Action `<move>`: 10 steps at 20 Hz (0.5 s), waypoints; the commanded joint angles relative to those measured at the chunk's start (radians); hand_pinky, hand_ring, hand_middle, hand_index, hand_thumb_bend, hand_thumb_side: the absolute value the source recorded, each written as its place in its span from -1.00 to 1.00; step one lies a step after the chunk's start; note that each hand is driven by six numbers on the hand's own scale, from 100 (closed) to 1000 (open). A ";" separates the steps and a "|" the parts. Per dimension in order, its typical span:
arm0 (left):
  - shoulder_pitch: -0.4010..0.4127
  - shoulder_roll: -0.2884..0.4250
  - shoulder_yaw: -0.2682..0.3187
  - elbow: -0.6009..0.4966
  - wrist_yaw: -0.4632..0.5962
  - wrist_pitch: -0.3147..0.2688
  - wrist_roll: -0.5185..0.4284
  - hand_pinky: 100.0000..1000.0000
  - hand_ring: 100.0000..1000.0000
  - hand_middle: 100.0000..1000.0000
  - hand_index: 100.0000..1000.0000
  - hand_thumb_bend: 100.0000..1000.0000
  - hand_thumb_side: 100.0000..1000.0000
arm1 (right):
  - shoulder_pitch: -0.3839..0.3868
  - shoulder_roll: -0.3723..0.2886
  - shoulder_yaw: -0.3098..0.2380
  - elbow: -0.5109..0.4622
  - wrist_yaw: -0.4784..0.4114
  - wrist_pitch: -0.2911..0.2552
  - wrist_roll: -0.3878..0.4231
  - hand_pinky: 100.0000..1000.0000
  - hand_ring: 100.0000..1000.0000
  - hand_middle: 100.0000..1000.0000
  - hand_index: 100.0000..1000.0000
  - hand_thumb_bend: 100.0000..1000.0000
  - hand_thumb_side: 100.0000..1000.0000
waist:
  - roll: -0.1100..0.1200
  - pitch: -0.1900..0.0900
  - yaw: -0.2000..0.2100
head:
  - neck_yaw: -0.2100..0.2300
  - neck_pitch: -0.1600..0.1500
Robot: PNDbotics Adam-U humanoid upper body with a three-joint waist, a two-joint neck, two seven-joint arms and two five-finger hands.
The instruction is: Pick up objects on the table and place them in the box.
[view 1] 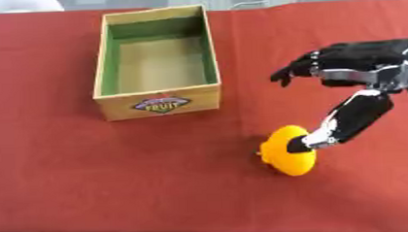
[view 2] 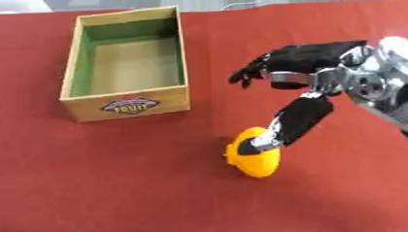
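Your right hand [view 1: 350, 69] reaches in from the right edge, spread wide: the fingers [view 1: 284, 75] point left above the red cloth [view 1: 116, 189], curled only slightly at the tips, while the thumb [view 1: 343, 123] angles down and hovers above the orange fruit [view 1: 290, 158]. Nothing is enclosed; thumb and fingers stand well apart, and the fruit sits on the cloth, not lifted.

The fruit lies below the hand, nearer you than the palm, so only the thumb is over it and the fingers hang over bare cloth beyond it. That pose reads as the start of a grasp: the hand seems opened to straddle the fruit, with the thumb still above it. To close on it, you would likely need to bring the fingers down and back toward the fruit's far side.

The box [view 1: 158, 97] stands open to the upper left, well apart from the fruit, its "FRUIT" label facing you and its inside showing nothing. Its position leaves a clear path leftward across the cloth.

Your left hand shows in neither view.
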 commanded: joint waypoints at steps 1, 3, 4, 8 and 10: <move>-0.008 0.030 0.007 -0.019 -0.006 -0.001 0.004 0.06 0.12 0.25 0.59 -0.91 0.78 | 0.000 -0.034 -0.029 -0.017 0.006 -0.015 0.038 0.82 0.88 0.66 1.00 0.15 0.34 | 0.000 -0.016 -0.001 | 0.002 -0.005; -0.010 0.030 0.008 -0.019 -0.006 -0.001 0.004 0.06 0.12 0.25 0.59 -0.91 0.78 | 0.036 -0.041 -0.018 -0.017 0.012 -0.012 0.062 0.81 0.88 0.70 1.00 0.16 0.30 | 0.002 -0.014 -0.001 | 0.002 -0.009; -0.011 0.030 0.007 -0.019 -0.006 -0.002 0.004 0.06 0.12 0.25 0.58 -0.91 0.78 | 0.056 -0.043 -0.015 -0.017 0.016 -0.007 0.075 0.81 0.88 0.71 1.00 0.16 0.28 | 0.003 -0.013 -0.001 | 0.001 -0.010; -0.014 0.029 0.007 -0.019 -0.005 -0.002 0.004 0.06 0.12 0.25 0.58 -0.91 0.78 | 0.099 -0.045 -0.010 -0.017 0.037 0.004 0.089 0.79 0.86 0.70 1.00 0.15 0.28 | 0.005 -0.010 0.002 | 0.001 -0.010; -0.015 0.029 0.007 -0.019 -0.005 -0.002 0.004 0.06 0.12 0.25 0.58 -0.92 0.78 | 0.105 -0.042 -0.008 -0.017 0.058 0.001 0.089 0.77 0.85 0.69 1.00 0.15 0.28 | 0.006 -0.008 0.004 | 0.000 -0.009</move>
